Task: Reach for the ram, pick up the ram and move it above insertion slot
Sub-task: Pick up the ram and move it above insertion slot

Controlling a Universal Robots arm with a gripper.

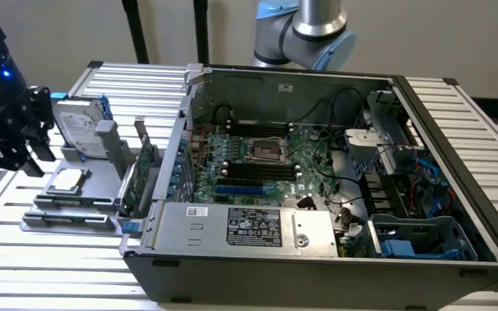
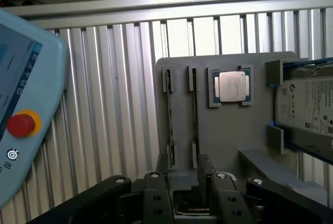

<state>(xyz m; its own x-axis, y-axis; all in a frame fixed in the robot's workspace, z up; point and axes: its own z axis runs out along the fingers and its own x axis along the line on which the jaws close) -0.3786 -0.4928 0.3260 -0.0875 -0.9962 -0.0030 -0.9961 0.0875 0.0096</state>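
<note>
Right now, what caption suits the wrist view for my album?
Gripper, jaws open, above a grey holder with the ram, a processor chip and a hard drive.

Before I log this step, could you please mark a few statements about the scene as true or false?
1. The gripper holds the ram. False: it is open, and the ram sits in the grey holder.
2. A processor chip lies on the holder. True.
3. The computer case is closed. False: its side is open, showing the insertion slot.
4. A hard drive is on the same holder. True.
</note>
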